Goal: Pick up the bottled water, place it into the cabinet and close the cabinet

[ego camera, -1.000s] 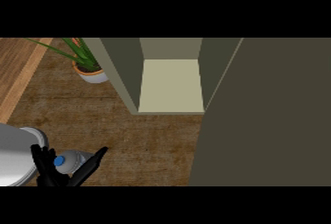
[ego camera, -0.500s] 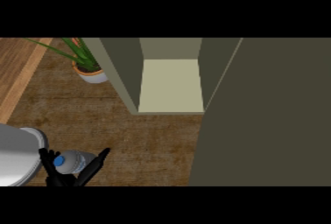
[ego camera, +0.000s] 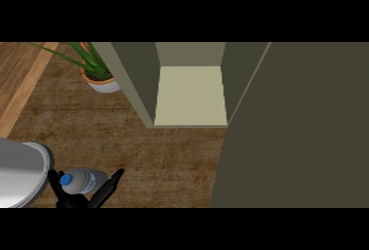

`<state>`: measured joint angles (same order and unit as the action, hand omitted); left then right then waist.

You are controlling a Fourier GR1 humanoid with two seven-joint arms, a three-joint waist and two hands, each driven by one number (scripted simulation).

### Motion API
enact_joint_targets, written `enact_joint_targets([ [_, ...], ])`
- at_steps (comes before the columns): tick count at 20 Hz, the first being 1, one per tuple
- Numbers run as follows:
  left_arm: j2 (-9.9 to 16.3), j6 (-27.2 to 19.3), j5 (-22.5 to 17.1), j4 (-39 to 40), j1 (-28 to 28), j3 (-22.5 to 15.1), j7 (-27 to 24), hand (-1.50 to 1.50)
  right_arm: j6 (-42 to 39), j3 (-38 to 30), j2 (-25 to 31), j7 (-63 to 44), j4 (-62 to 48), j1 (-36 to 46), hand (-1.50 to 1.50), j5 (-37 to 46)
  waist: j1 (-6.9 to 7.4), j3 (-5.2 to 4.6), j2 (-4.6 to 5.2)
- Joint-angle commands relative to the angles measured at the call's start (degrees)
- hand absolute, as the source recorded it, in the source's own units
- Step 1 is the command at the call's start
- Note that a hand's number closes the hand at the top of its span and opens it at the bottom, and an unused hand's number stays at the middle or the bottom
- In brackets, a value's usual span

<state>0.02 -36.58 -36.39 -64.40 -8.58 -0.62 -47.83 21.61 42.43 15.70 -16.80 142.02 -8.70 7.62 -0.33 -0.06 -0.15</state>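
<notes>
Brown wood-grain counter [ego camera: 144, 146] fills the view, with an open cabinet [ego camera: 191, 95] at the top centre, its pale shelf bare and its dark door [ego camera: 302, 127] swung out at the right. Low at the left, the left hand [ego camera: 72, 197] holds its black fingers open either side of the bottle [ego camera: 83, 179], clear with a blue cap, well apart from the cabinet. A potted plant [ego camera: 97, 73] stands beside the cabinet.

Bare counter [ego camera: 144, 146] leads to the open cabinet [ego camera: 190, 95]; door [ego camera: 302, 127] flanks right.
</notes>
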Motion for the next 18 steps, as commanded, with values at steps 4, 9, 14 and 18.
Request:
enact_joint_targets([
  [4, -0.02, 6.91, -7.57, 7.63, 2.13, -1.80, -9.41, -1.50, 0.64, 0.26, 1.29, -3.31, 6.75, -0.79, -1.50, 4.96, -0.08, -0.03, 0.02],
  [9, 0.57, 8.26, -6.21, 6.65, 5.16, 2.69, -8.49, 1.50, 0.83, 0.84, 0.86, -2.13, 5.05, 0.03, -1.50, 4.67, -0.01, 0.03, 0.03],
  [14, -0.01, 10.09, -10.88, 5.32, -0.09, -4.08, -12.84, 1.50, 2.67, 3.65, 1.58, -1.82, 5.89, -1.83, -1.50, 6.96, 0.02, 0.01, -0.06],
  [18, 0.38, 14.61, -9.33, 7.80, 4.61, 1.81, -10.45, 1.50, 0.65, -0.82, 3.33, 0.25, 5.05, -1.20, -1.50, 2.28, 0.05, 0.05, 0.05],
])
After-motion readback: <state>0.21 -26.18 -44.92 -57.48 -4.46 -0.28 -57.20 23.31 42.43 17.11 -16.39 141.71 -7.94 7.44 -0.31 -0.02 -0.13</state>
